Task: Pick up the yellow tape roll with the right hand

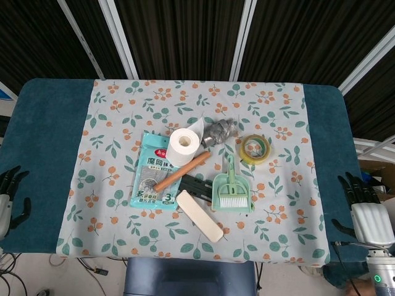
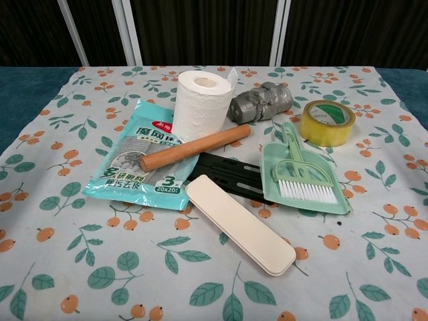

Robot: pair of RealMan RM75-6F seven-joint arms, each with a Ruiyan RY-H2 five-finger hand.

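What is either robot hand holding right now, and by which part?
Nothing is held. The right hand and left hand both sit empty at the table's side edges with fingers apart, and the yellow tape roll lies untouched on the floral cloth.

Your yellow tape roll (image 1: 255,148) lies flat on the cloth, hole upward, green inner label showing; well apart from your right hand (image 1: 364,213), up-left of it.

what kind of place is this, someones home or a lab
Probably a lab or test bench, not a home: household items like the yellow tape roll and toilet paper roll are staged on a floral tablecloth, with a robot right hand at the edge and dark curtains behind.
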